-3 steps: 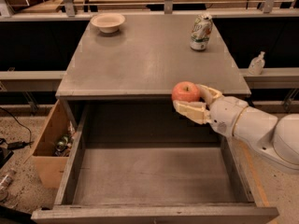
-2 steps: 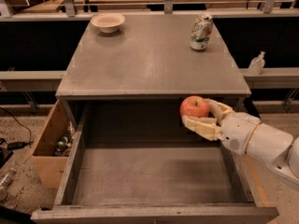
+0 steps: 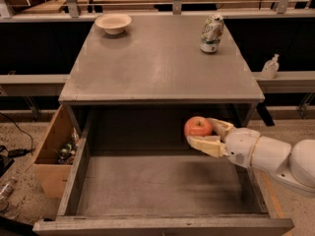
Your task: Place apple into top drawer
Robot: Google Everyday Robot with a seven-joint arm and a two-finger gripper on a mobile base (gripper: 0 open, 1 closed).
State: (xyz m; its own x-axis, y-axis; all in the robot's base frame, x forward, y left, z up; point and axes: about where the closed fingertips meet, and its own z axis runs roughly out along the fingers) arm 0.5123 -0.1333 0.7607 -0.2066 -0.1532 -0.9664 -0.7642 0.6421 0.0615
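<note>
The red-orange apple (image 3: 198, 127) sits between the cream fingers (image 3: 205, 145) of my gripper (image 3: 204, 134), which is shut on it. The white arm comes in from the right. The apple hangs above the right rear part of the open top drawer (image 3: 162, 186), a wide grey box pulled out below the cabinet top, with a thick front panel (image 3: 162, 226) nearest the camera. The apple is below the level of the cabinet top and above the drawer floor, not touching it.
A beige bowl (image 3: 113, 23) and a green-white can (image 3: 211, 34) stand on the grey cabinet top (image 3: 157, 68). A brown cardboard box (image 3: 54, 156) with small items stands on the floor left of the drawer. A soap bottle (image 3: 270, 67) sits on the right ledge.
My gripper with the apple has moved down from the cabinet top's front edge and into the space above the open drawer's back right.
</note>
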